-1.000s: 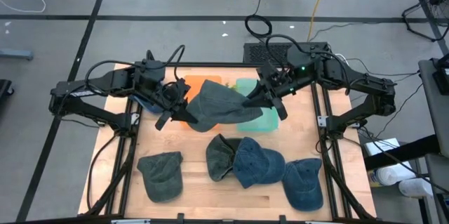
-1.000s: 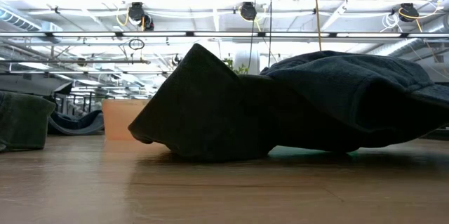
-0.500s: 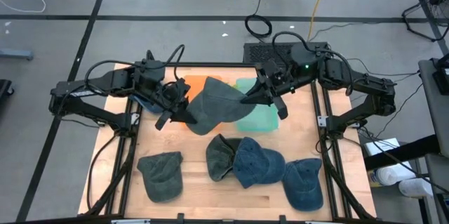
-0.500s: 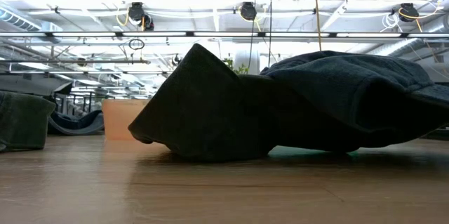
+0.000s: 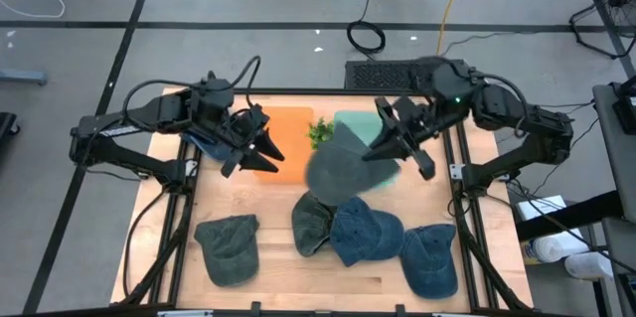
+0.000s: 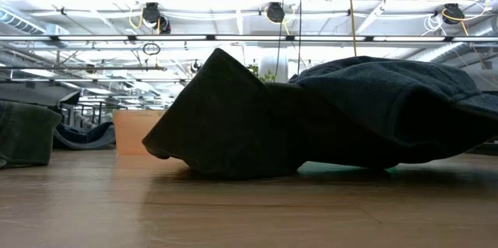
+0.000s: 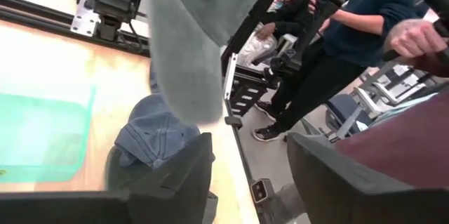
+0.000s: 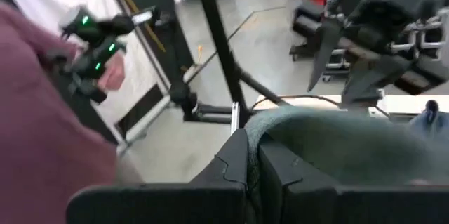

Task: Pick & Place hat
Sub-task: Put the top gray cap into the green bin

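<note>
Two trays sit side by side: the orange tray (image 5: 290,126) and the green tray (image 5: 356,124), both without hats. The right gripper (image 5: 383,152) pinches a grey hat (image 5: 343,168) above the green one. The left gripper (image 5: 260,148) hangs open over the orange.

- In the high view the grey hat (image 5: 343,168) is blurred; its edges cannot be traced.
- It hides the green mat's (image 5: 383,176) 9 o'clock part.
- In the low view a dark hat (image 6: 334,116) blocks the worktop behind it.
- The left wrist view cuts the hanging hat off at 12 o'clock.
</note>
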Controlling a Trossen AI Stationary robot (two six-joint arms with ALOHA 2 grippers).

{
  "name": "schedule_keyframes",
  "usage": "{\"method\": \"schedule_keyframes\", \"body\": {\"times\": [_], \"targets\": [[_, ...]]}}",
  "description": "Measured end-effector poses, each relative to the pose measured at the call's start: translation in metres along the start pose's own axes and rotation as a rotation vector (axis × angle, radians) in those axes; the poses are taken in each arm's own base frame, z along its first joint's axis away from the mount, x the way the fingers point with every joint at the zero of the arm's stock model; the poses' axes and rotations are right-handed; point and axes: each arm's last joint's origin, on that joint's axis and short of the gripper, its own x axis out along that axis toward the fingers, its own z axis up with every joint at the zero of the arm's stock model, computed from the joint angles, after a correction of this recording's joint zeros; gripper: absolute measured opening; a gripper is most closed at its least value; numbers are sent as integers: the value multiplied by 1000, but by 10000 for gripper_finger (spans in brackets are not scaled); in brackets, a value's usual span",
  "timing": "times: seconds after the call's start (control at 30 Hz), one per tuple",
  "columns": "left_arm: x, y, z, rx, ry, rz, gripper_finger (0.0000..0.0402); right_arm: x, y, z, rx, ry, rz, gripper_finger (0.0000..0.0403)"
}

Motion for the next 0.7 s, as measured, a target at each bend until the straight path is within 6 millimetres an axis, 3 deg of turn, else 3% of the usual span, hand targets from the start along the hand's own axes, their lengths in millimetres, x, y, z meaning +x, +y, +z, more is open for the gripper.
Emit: {"method": "schedule_keyframes", "body": {"times": [0.33,0.7], "targets": [[-6,8,4,-18,-27,27,213,-8,27,-22,-24,181,-71,0],[-8,9,9,-36,-76,23,193,-14,33,-47,-74,435,-117,0]]}}
